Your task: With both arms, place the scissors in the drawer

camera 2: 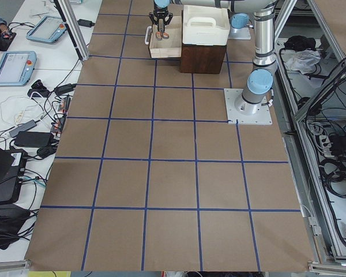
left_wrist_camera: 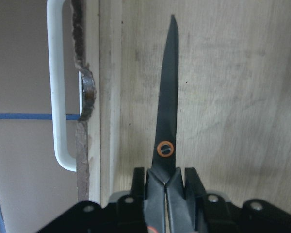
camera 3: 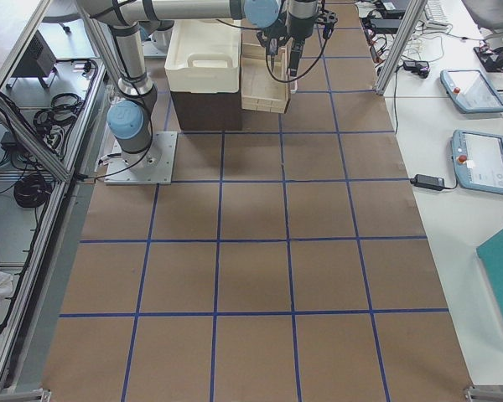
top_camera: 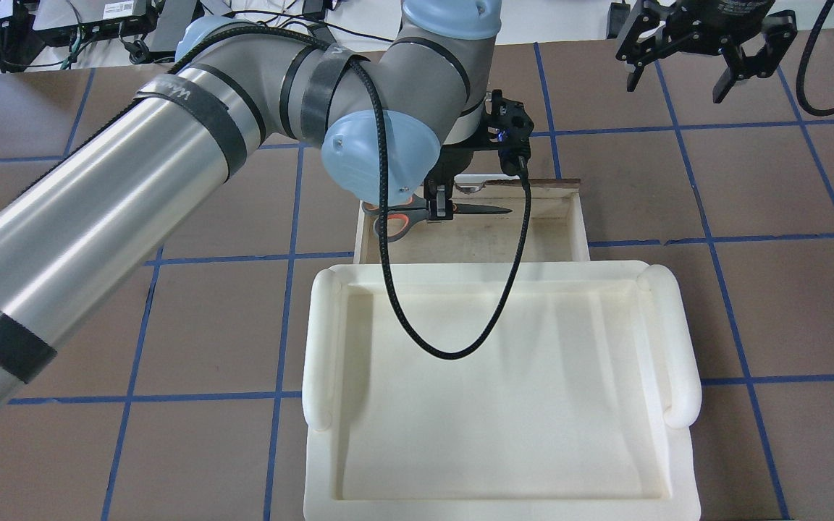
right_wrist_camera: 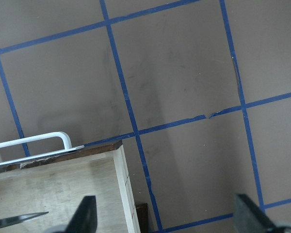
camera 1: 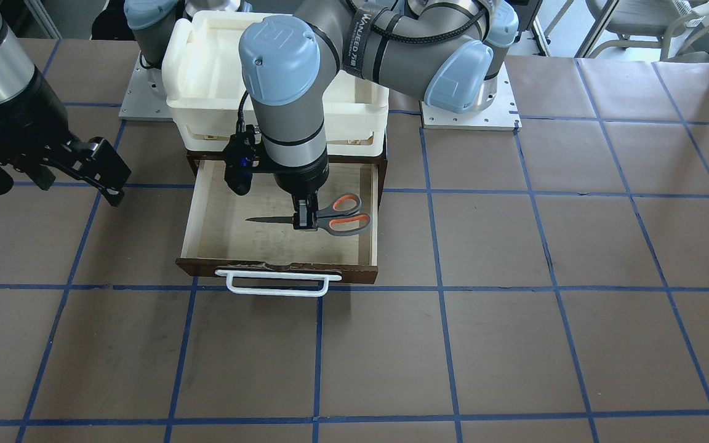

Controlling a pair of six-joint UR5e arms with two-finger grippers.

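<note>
The scissors [camera 1: 336, 216] lie level inside the open drawer [camera 1: 372, 234], blades pointing along the drawer's width. My left gripper [camera 1: 305, 220] reaches straight down into the drawer and is shut on the scissors just behind the pivot. In the left wrist view the dark blade [left_wrist_camera: 167, 107] sticks out between the fingers [left_wrist_camera: 138, 187] over the pale drawer floor [left_wrist_camera: 233, 97]. I cannot tell if the scissors touch the floor. My right gripper [camera 1: 74, 181] is open and empty, hovering over the table beside the drawer. It also shows in the overhead view [top_camera: 677, 76].
A white foam tray [camera 1: 207, 67] sits on the dark brown cabinet [camera 2: 203, 57] behind the drawer. The white bar handle [camera 1: 277, 283] sticks out from the drawer front. The table is brown with blue tape lines. A black cable [top_camera: 431, 340] hangs from the left wrist.
</note>
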